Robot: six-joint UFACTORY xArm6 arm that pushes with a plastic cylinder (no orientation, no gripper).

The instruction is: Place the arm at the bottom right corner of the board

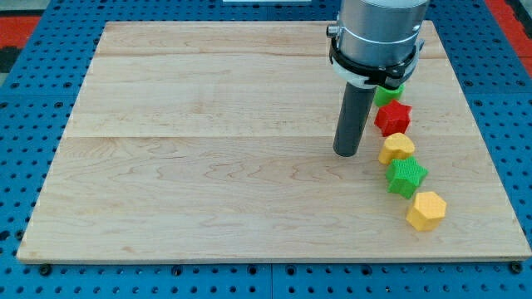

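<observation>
Resting on the board (208,166), my tip (347,153) sits just left of the yellow heart block (397,148).

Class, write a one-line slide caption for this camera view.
My tip rests left of a yellow block in a five-block column on the board.

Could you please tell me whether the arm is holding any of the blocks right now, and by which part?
Nothing is held. My tip rests on the board, just left of the yellow block, apparently not touching it.
</observation>
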